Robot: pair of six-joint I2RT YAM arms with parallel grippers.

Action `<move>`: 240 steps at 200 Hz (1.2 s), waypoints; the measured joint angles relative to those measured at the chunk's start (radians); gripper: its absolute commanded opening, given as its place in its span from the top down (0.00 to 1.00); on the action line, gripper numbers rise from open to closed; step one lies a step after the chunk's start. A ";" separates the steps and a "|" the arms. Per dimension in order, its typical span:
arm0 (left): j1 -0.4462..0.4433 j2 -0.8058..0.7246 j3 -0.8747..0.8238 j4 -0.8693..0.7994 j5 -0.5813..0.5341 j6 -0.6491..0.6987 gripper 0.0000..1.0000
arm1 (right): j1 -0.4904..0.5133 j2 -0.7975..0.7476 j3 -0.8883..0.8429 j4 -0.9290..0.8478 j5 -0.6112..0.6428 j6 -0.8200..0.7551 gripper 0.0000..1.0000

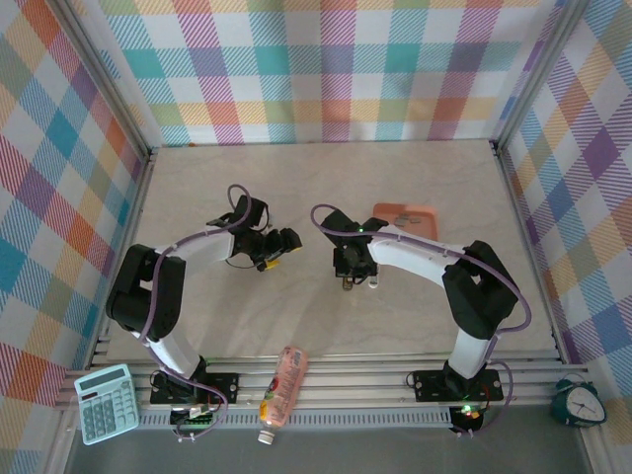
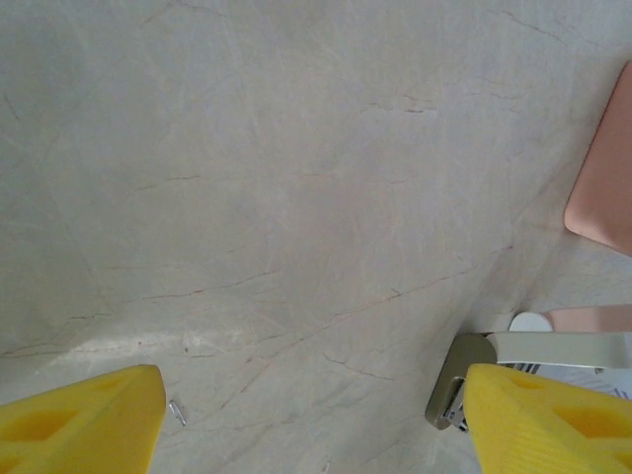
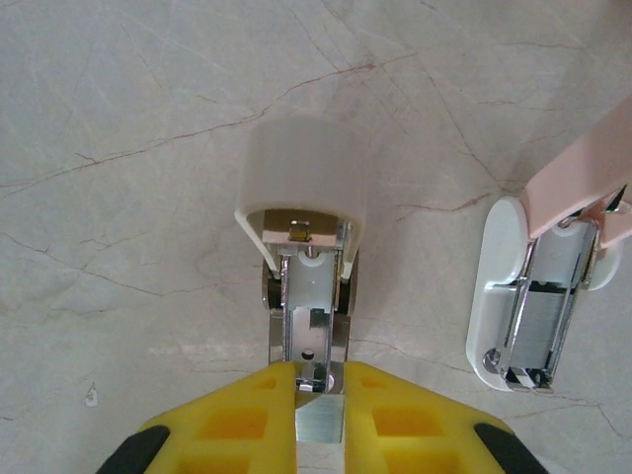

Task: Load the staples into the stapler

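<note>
The stapler (image 3: pixel 304 286) lies opened on the table, its white cap at the far end and its bare metal channel facing up. My right gripper (image 3: pixel 319 395) is shut on the near metal end of that channel; from above it (image 1: pixel 354 275) is at mid table. A tiny grey staple piece (image 2: pixel 177 412) lies beside the left finger of my left gripper (image 2: pixel 316 425). That gripper is open and holds nothing, and from above it (image 1: pixel 281 243) hangs left of the right gripper. The stapler's metal end (image 2: pixel 459 380) shows by its right finger.
A second white and pink stapler part (image 3: pixel 538 296), metal magazine upward, lies just right of the held one. The salmon-pink tray (image 1: pixel 405 217) sits behind the right arm. At the near edge lie a calculator (image 1: pixel 106 402), a bottle (image 1: pixel 282 391) and a small clock (image 1: pixel 579 402).
</note>
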 measured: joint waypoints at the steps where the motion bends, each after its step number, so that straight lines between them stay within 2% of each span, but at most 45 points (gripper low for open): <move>1: 0.000 0.000 0.000 0.000 0.000 0.000 0.21 | 0.000 0.000 0.000 0.000 0.000 0.000 0.85; 240: 0.006 -0.004 -0.029 0.001 0.008 0.006 0.21 | 0.008 0.054 0.040 0.003 0.000 0.019 0.85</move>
